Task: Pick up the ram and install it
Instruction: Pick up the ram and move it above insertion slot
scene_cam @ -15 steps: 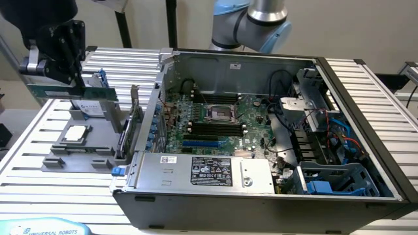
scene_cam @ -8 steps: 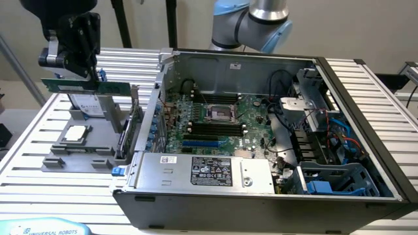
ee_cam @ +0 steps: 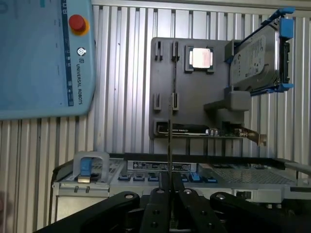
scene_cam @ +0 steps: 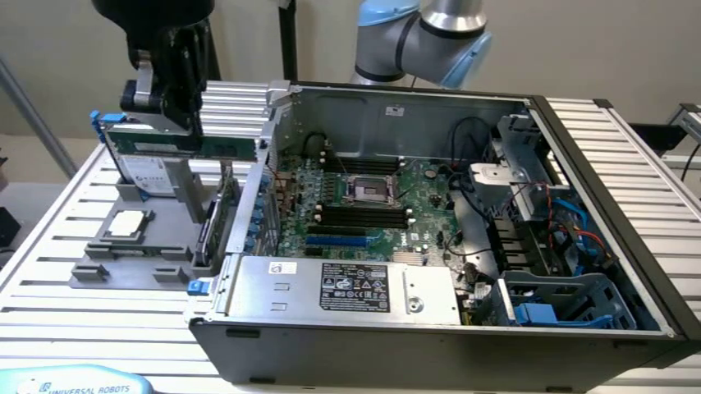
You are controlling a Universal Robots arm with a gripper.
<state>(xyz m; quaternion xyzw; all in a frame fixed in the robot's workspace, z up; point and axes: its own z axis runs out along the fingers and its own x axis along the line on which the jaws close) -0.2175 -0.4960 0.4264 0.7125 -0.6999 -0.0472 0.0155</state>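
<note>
The ram point(scene_cam: 228, 148) hangs level in the air, a long green stick held by its upper edge. It is above the grey fixture point(scene_cam: 110, 275) at the exterior view's left and outside the open computer case point(scene_cam: 405, 111). In the wrist view the ram point(ee_cam: 169, 136) appears edge-on as a thin line running out from the gripper point(ee_cam: 169, 183). The black fingers point(ee_cam: 158, 200) are clamped on the ram from both sides. In the exterior view the gripper point(scene_cam: 183, 130) grips it near mid-length, just above the hard drive point(scene_cam: 148, 174) that stands in blue brackets on the fixture. A square silver processor chip point(scene_cam: 128, 222) lies flat on the fixture nearer the camera. An upright expansion card point(scene_cam: 225, 217) stands between the fixture and the case wall. Inside the case, the black memory slots point(scene_cam: 362, 215) lie on the motherboard, well apart from the ram. Fixture and case rest on the slatted tabletop point(scene_cam: 55, 316). A light-blue teach pendant point(ee_cam: 39, 63) lies on it near the case front.
</note>
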